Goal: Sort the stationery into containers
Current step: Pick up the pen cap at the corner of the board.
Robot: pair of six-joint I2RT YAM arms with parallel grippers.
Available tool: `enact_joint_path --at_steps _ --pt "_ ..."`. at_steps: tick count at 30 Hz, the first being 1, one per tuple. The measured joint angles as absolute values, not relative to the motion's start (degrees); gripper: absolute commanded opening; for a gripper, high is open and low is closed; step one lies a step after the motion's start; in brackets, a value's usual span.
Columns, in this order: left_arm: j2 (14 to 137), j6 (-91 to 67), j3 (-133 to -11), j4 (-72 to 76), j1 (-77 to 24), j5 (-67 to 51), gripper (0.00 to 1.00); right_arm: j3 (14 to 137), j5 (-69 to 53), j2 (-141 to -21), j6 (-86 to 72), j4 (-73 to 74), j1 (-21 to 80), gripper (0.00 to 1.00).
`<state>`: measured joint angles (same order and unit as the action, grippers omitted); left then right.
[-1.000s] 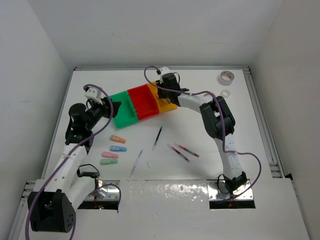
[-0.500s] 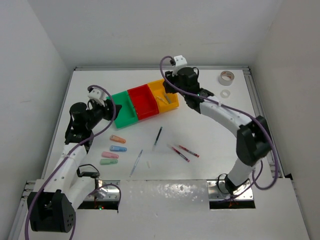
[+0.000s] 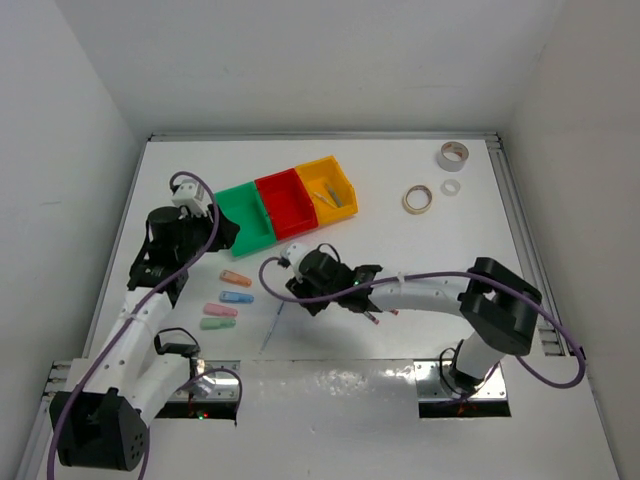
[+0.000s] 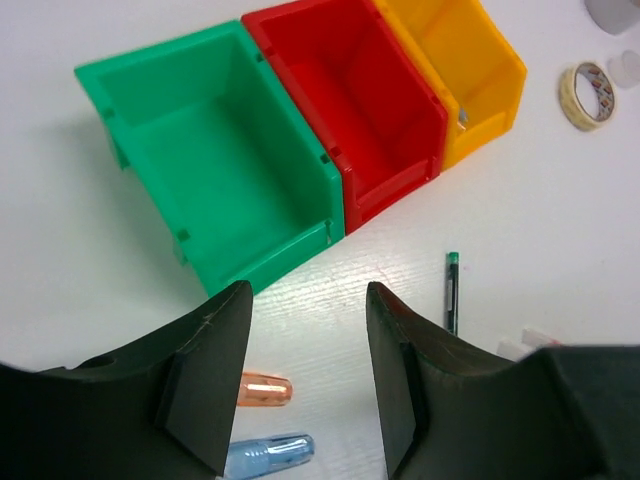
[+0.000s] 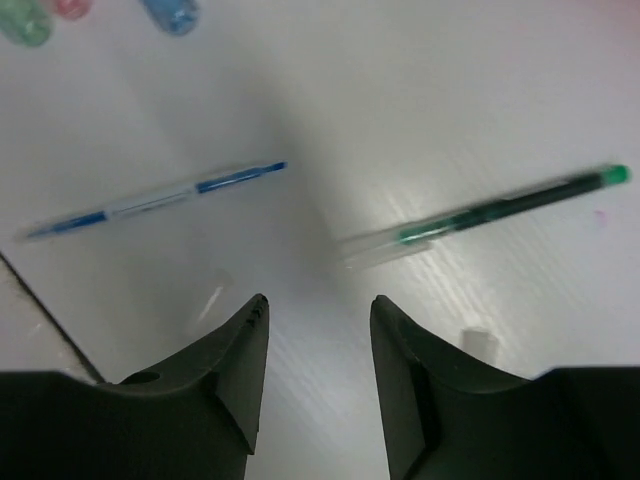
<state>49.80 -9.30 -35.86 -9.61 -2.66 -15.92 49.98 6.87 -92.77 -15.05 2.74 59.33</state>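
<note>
Near the centre of the bench (image 3: pixel 420 240), the right tool (image 5: pixel 315 310) is hovering spread and empty over a blue pen (image 5: pixel 155 200) and a green-capped pen (image 5: pixel 490 208) lying flat. The left tool (image 4: pixel 308 300) is hanging spread and empty beside the green bin (image 4: pixel 230 170). A pen pickup seems to be starting; the next move calls for lowering astride 1 pen, then closing.

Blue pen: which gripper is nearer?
Right. The right gripper hangs just up and right of the blue pen in the top view; the left gripper is farther off, by the green bin.
</note>
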Motion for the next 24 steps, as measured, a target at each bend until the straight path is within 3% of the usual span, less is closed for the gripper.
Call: enact_joint_path --at_steps 7,24 --pt "49.43 -15.22 -35.00 -10.55 -2.66 -11.55 0.47 52.69 7.60 -97.69 -17.12 4.78 66.50 0.45" --pt "45.39 -17.06 -32.10 -8.93 -4.51 -5.93 0.47 53.47 12.53 -103.00 -25.45 6.72 71.29 0.36"
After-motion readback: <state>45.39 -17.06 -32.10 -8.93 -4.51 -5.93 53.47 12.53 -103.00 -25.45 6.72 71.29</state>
